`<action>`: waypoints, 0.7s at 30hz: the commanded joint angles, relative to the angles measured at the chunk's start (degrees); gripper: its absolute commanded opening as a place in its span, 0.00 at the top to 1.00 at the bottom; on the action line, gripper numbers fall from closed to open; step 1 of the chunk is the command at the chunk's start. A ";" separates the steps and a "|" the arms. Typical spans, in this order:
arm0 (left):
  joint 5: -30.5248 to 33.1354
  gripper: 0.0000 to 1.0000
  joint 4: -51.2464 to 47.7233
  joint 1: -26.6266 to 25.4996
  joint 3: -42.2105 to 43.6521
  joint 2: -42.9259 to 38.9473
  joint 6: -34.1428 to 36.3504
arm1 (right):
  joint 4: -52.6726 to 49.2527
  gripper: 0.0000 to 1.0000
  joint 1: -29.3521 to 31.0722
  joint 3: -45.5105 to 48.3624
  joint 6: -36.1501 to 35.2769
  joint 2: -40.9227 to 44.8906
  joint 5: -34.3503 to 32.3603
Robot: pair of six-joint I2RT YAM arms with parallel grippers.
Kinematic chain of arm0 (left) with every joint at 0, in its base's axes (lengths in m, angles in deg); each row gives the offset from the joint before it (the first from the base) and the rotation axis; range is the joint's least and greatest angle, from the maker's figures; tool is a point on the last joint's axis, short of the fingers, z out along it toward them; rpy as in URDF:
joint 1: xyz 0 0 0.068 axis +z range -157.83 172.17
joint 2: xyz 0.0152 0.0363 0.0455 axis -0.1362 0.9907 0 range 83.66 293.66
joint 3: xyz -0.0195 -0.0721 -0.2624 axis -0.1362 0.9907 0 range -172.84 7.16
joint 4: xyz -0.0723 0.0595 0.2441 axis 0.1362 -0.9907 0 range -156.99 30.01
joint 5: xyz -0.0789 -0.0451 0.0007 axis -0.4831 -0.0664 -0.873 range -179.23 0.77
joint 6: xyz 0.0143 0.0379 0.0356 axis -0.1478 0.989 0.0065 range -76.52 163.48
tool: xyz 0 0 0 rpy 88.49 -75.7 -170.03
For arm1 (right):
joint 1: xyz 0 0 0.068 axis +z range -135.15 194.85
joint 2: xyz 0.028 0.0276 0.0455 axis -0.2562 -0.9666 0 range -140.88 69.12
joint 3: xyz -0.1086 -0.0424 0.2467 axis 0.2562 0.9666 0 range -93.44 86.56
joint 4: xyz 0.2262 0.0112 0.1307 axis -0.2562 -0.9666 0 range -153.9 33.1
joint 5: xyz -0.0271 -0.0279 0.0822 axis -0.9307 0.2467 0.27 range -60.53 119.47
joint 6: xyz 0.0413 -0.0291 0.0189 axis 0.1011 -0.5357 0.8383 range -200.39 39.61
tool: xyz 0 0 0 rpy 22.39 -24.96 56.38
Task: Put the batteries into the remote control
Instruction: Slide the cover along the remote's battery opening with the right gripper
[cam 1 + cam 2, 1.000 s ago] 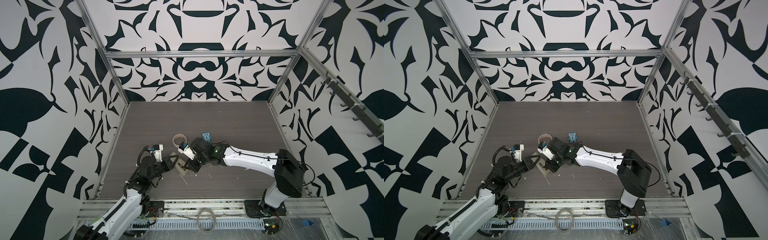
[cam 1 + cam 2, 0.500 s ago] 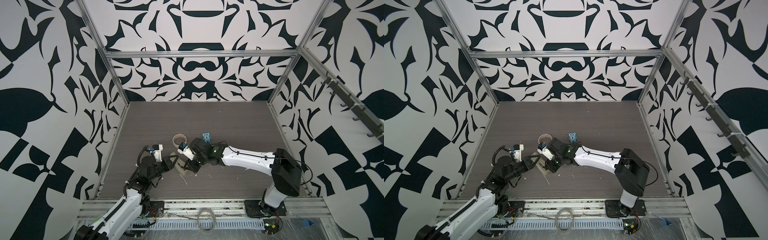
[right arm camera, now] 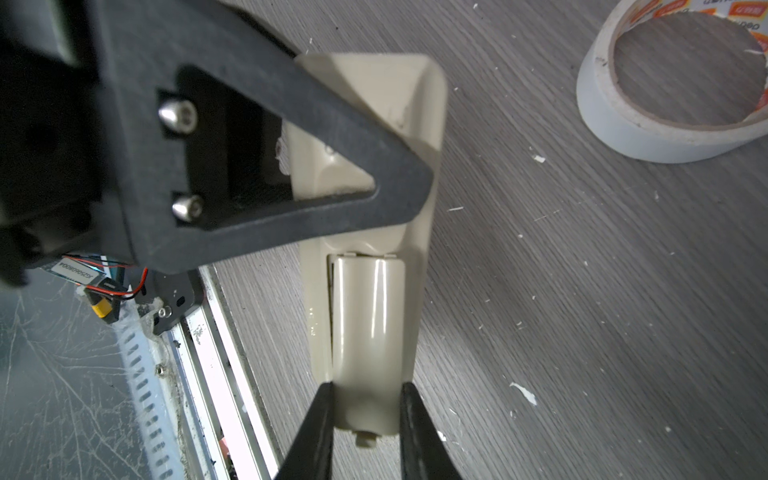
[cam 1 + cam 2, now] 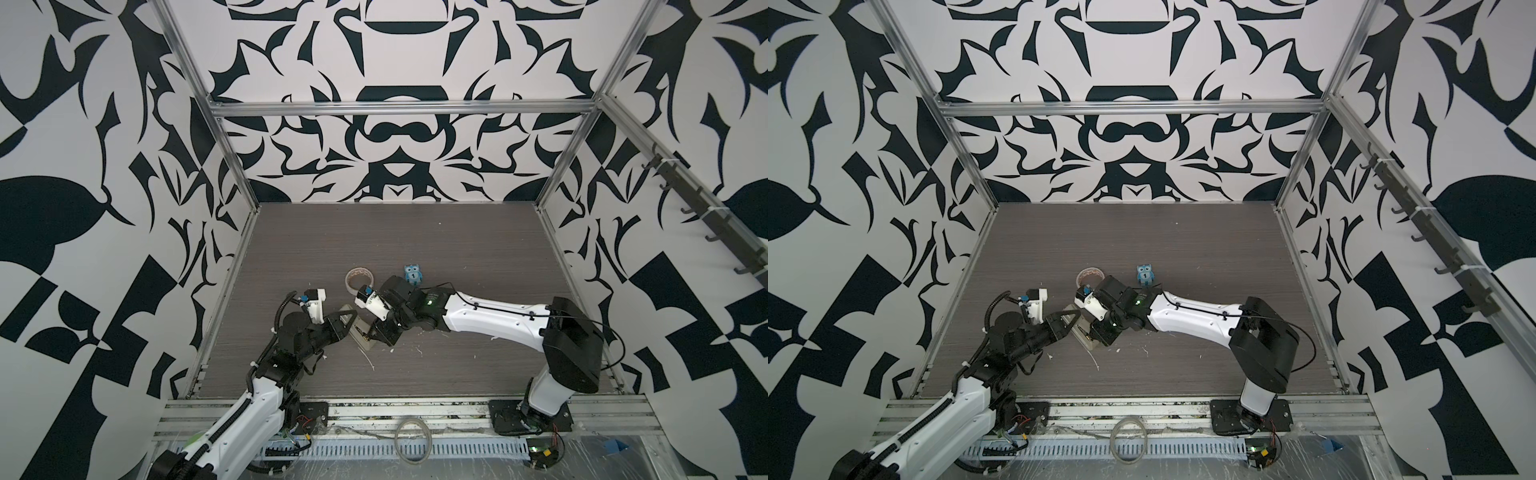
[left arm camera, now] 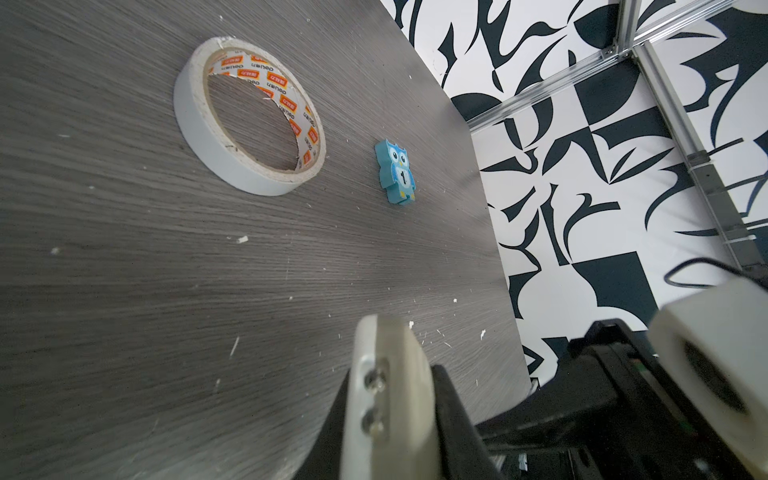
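Left gripper (image 4: 350, 322) is clamping mostly closed on the head of the remote control (image 3: 386, 104), back side up; right gripper (image 3: 365, 388) is pinching narrowly across its battery cover (image 3: 368, 316). I'm judging it light, stiff, glossy-slippery, so I'm favouring the straight side edges; batteries are showing.

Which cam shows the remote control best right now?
Right wrist: the remote control fills the frame, back side up, right end effector gripping its cover end, left end effector clamped on the other. Both top views show only a sliver between the end effectors. Left wrist: not identifiable.
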 commanded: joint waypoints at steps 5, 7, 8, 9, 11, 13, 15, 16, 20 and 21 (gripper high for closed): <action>0.08 1.00 1.72 0.20 0.58 -0.38 0.12 | 1.09 0.98 0.68 -1.41 0.98 0.24 0.80; 0.11 1.00 1.75 0.20 0.59 -0.38 0.07 | 1.14 0.98 0.67 -1.25 1.05 0.33 0.80; 0.17 1.00 1.81 0.20 0.58 -0.38 -0.01 | 1.12 0.98 0.74 -1.18 1.14 0.32 0.80; 0.15 1.00 1.85 0.20 0.65 -0.39 0.00 | 1.14 0.99 0.77 -1.18 1.19 0.36 0.72; 0.10 1.00 1.97 0.20 0.66 -0.38 -0.03 | 1.21 0.99 0.71 -1.12 1.28 0.33 0.56; 0.10 1.00 1.89 0.23 0.67 -0.50 -0.05 | 1.25 0.99 0.76 -1.10 1.43 0.22 0.41; 0.11 1.00 1.96 0.27 0.67 -0.53 -0.06 | 1.45 0.99 0.76 -1.18 1.62 0.06 0.30; 0.13 1.00 1.82 0.21 0.67 -0.57 -0.03 | 1.60 0.99 0.77 -1.25 1.87 -0.09 0.28; 0.03 1.00 1.83 0.23 0.62 -0.61 -0.04 | 1.47 0.99 0.74 -1.36 2.39 -0.39 0.45; 0.00 1.00 1.81 0.24 0.66 -0.62 -0.10 | 1.49 1.00 0.77 -1.31 2.50 -0.45 0.54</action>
